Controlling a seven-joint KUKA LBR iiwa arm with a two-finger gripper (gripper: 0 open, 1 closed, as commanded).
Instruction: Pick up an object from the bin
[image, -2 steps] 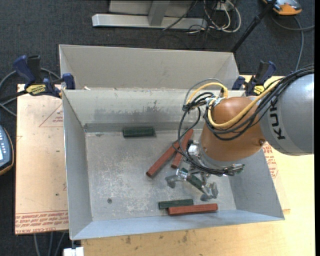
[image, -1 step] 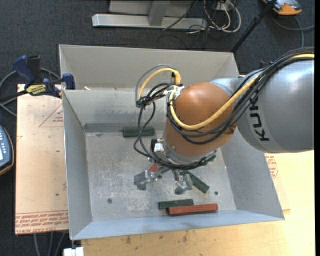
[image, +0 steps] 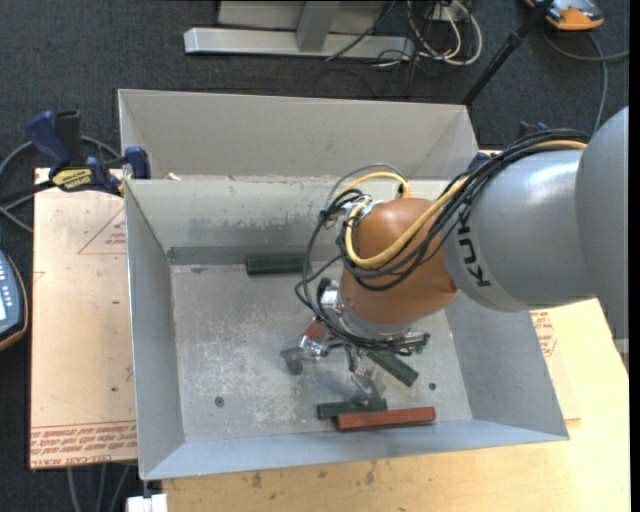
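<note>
My gripper (image: 331, 368) hangs low over the front middle of the bin floor, below the orange wrist cover. Its two metal fingers stand apart, one finger (image: 298, 355) to the left and one (image: 366, 381) to the right, with only bare floor showing between them. A dark green bar (image: 402, 369) lies tilted just right of the right finger, partly under the wrist. Close in front of the fingers a second dark green bar (image: 346, 408) lies flat, and a red-brown bar (image: 386, 418) lies alongside it by the front wall.
Another dark green bar (image: 276, 265) lies against the back wall, left of the arm. The arm and its cables cover the right middle of the bin. Apart from the bar at the back wall, the left half of the floor is bare metal.
</note>
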